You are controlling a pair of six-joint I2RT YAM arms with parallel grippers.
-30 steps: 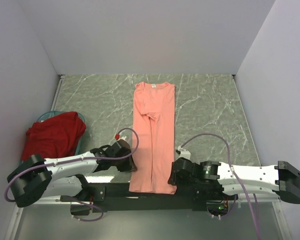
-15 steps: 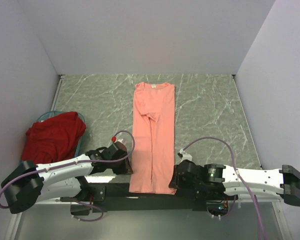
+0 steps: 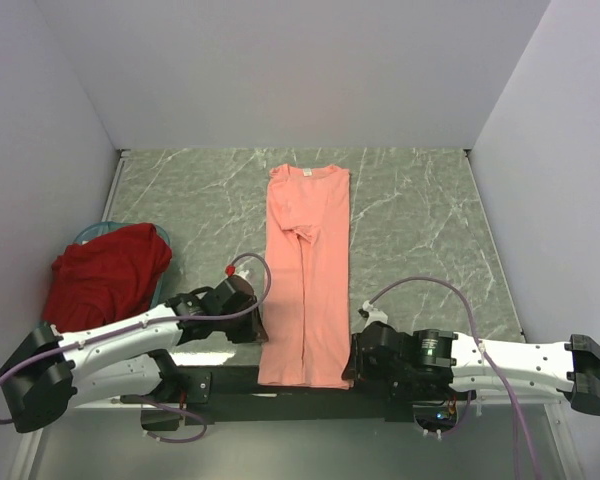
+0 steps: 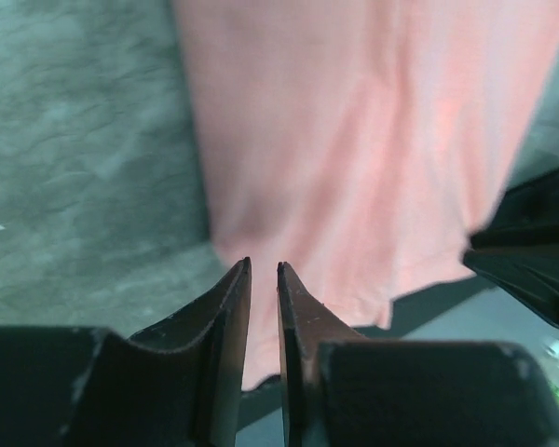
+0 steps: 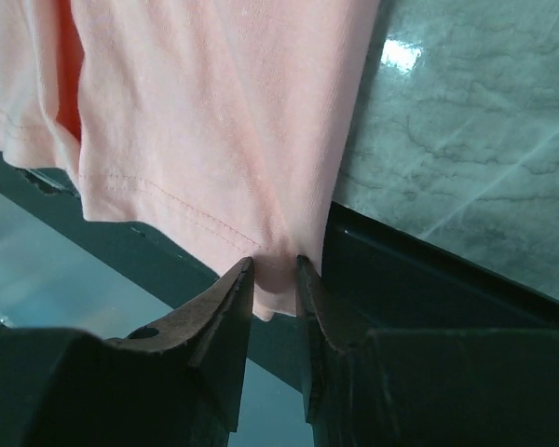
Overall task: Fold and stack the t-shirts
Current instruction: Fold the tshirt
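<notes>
your right arm has sunk toward the near edge over the last second. its forearm now lies flatter and its gripper sits lower beside the hem. your left arm has shifted only a little along the shirt's left edge. the pink shirt (image 3: 308,270) itself has not moved. it lies as a long narrow strip down the middle of the table (image 3: 420,210), collar far, hem overhanging the near edge. so you look to be set for the bottom-to-top fold, with nothing lifted yet.

the right gripper (image 5: 275,264) is still slightly open around the near-right hem corner, and cloth bulges out between its fingers. the left gripper (image 4: 263,270) has its fingers almost together, and they hover over the shirt's left edge. both arms reach inward, low over the table edge, mirroring each other. the red shirt (image 3: 110,270) waits heaped on the basket (image 3: 88,236) at far left, unfolded.
</notes>
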